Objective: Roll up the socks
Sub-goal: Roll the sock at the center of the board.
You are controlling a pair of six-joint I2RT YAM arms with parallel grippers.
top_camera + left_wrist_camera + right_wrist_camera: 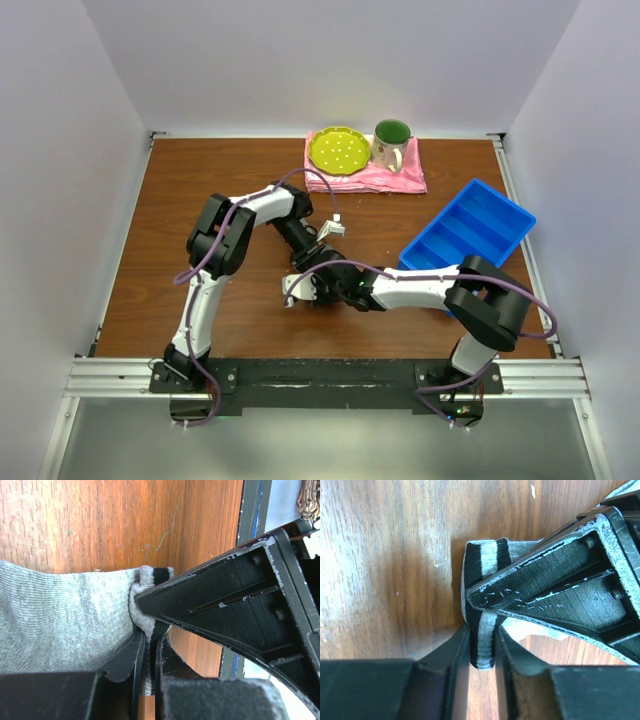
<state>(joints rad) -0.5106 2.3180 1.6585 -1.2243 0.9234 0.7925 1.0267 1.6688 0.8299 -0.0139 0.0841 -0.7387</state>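
Note:
The grey knitted sock lies on the wooden table under both grippers at mid-table. In the top view the arms hide it almost entirely. My left gripper is shut on a thin fold of its grey fabric. The striped cuff, black with a pale band, stands upright between the fingers of my right gripper, which press it from both sides. The two grippers meet tip to tip: the right one's finger crosses the left wrist view, and the left one's finger crosses the right wrist view.
A pink cloth at the back carries a yellow-green plate and a green-lined mug. A blue compartment tray sits at the right, close to the right arm's elbow.

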